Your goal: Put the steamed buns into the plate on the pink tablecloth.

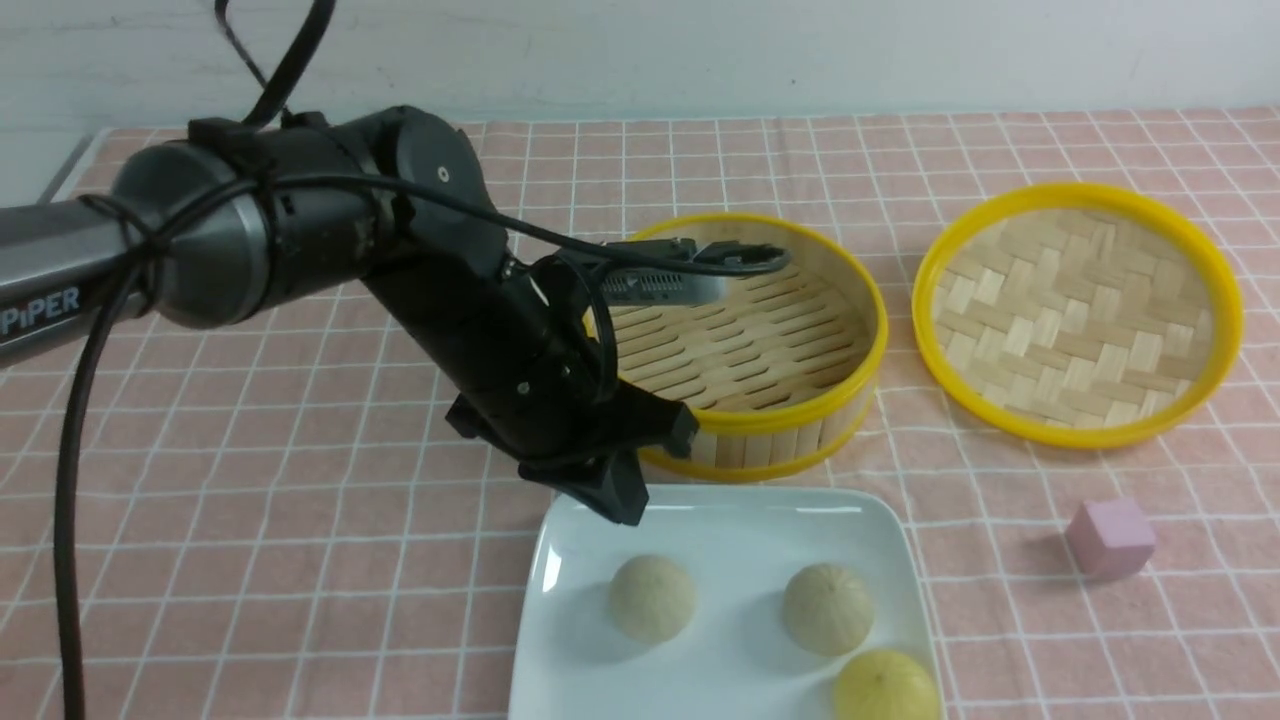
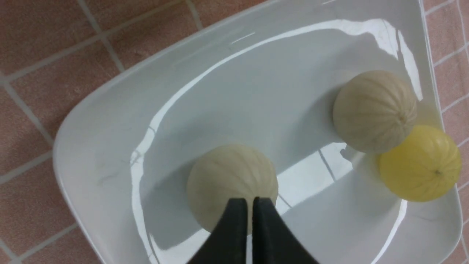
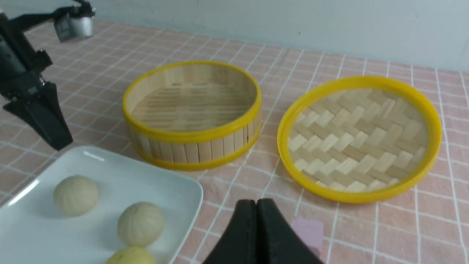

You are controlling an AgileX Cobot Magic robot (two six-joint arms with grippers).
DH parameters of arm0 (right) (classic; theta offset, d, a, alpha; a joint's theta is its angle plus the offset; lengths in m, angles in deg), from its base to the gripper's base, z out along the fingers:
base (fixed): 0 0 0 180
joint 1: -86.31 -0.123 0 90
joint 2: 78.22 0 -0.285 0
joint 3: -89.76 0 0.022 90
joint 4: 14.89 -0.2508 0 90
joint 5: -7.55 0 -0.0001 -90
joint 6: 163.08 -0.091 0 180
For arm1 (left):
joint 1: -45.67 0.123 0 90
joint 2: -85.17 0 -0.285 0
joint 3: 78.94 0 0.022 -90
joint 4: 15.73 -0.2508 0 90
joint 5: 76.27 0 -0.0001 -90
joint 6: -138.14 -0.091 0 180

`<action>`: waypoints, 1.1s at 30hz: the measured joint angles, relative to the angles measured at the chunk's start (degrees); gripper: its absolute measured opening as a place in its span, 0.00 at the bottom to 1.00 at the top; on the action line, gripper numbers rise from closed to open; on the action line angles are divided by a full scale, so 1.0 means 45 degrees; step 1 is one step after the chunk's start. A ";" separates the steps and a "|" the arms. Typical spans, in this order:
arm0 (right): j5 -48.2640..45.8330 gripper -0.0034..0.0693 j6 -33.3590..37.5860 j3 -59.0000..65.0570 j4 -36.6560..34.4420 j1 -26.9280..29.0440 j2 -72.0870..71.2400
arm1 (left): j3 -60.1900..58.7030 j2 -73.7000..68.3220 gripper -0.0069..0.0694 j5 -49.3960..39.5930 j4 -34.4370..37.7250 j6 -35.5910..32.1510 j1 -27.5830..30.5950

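Observation:
The white square plate (image 1: 720, 520) lies on the pink tablecloth (image 1: 300, 500) at the front. In it lie two pale cream steamed buns (image 1: 652, 597) (image 1: 827, 607) and a lemon yellow one (image 1: 886, 686) at its near right corner. My left gripper (image 1: 615, 500) is shut and empty, hovering above the plate's far left corner. In the left wrist view its tips (image 2: 249, 200) stand over the nearer cream bun (image 2: 231, 176). My right gripper (image 3: 256, 201) is shut and empty, out of the front view, high over the cloth to the right of the plate (image 3: 121, 172).
An empty yellow-rimmed slatted steamer basket (image 1: 760, 340) stands just behind the plate. Its woven lid (image 1: 1078, 312) lies upturned at the right. A small pink cube (image 1: 1110, 538) sits on the cloth right of the plate. The left arm's camera reaches over the basket.

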 joint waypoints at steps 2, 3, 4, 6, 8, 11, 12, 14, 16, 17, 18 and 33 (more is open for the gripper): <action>0.0597 0.03 0.0000 0.0348 -0.0014 0.0000 0.0000 | 0.0000 0.0000 0.10 0.0000 0.0000 -0.0005 0.0000; 0.1011 0.03 0.0000 0.0598 -0.0022 0.0000 0.0000 | 0.0000 0.0000 0.09 0.0000 0.0000 -0.0005 0.0000; 0.1146 0.03 0.0000 0.0711 -0.0022 0.0000 -0.0003 | 0.0000 0.0000 0.09 0.0000 0.0000 -0.0005 0.0000; 0.1250 0.03 0.0000 0.0868 -0.0022 0.0000 -0.0003 | 0.0000 0.0000 0.09 0.0000 0.0000 -0.0005 0.0000; 0.1246 0.03 0.0000 0.1168 -0.0022 0.0000 -0.0014 | 0.0000 0.0000 0.09 0.0000 0.0000 -0.0005 0.0000; 0.1123 0.03 0.0000 0.1334 -0.0022 0.0000 -0.0014 | 0.0000 0.0000 0.09 0.0000 0.0000 -0.0005 0.0000; 0.1078 0.03 0.0000 0.1374 -0.0022 0.0000 -0.0014 | 0.0000 0.0000 0.09 0.0000 0.0000 -0.0005 0.0000; 0.1010 0.03 0.0000 0.1415 -0.0022 0.0000 -0.0014 | 0.0000 0.0000 0.09 0.0000 0.0000 -0.0005 0.0000; 0.0994 0.04 0.0000 0.1452 -0.0022 0.0000 -0.0014 | 0.0000 0.0000 0.09 0.0000 0.0000 -0.0005 0.0000; 0.0931 0.04 0.0000 0.1464 -0.0022 0.0000 -0.0014 | 0.0000 0.0000 0.10 -0.0018 0.0000 -0.0005 0.0000; 0.0890 0.04 0.0000 0.1507 -0.0022 0.0000 -0.0014 | 0.0013 0.0000 0.10 -0.0087 0.0000 0.0009 0.0000; 0.2870 0.05 0.0000 0.4816 -0.0027 0.2378 -0.1820 | 0.0038 0.0265 0.11 0.0522 -0.0096 0.0998 0.0000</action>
